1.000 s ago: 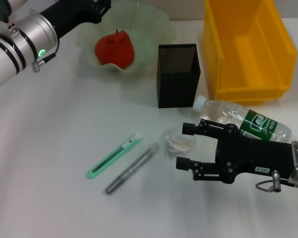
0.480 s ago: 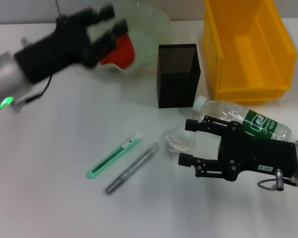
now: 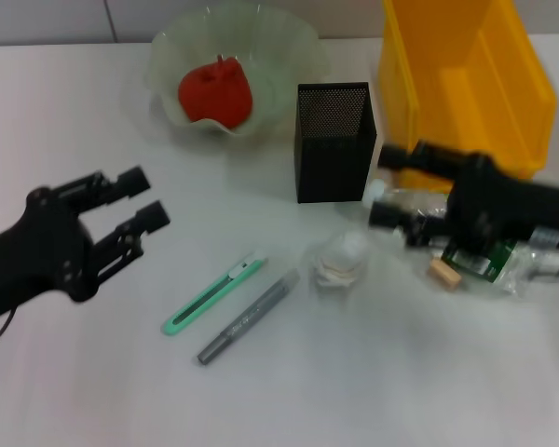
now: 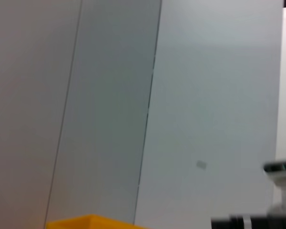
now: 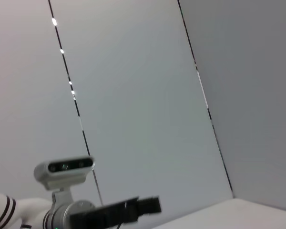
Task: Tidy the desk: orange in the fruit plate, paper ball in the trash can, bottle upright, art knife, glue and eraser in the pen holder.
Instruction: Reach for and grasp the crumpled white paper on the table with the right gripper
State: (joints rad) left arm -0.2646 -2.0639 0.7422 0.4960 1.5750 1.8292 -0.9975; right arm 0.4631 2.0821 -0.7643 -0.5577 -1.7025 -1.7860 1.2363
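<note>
Desk (image 3: 289,391) things lie spread over the white top. Nearest to me is a grey pen (image 3: 249,317), lying slantwise, and just beside it a green art knife (image 3: 211,294), lying the same way. The left gripper (image 3: 138,209) hangs over the desk to the left of them, its two fingers spread apart with nothing between them.

A little farther on, near the middle, sits a crumpled paper ball (image 3: 339,261). To its right the plastic bottle (image 3: 484,256) lies on its side, and the right gripper (image 3: 391,186) is above it, blurred, its fingers parted wide, one over the bottle's neck and one nearer the bin; I cannot tell whether they touch the bottle. A small tan block (image 3: 443,274) rests beside the bottle's label.

Behind the paper ball stands the black mesh pen holder (image 3: 334,142), upright. Farther back are the yellow bin (image 3: 466,84) on the right and the pale fruit plate (image 3: 233,70) on the left, with a red fruit (image 3: 215,92) in it.
</note>
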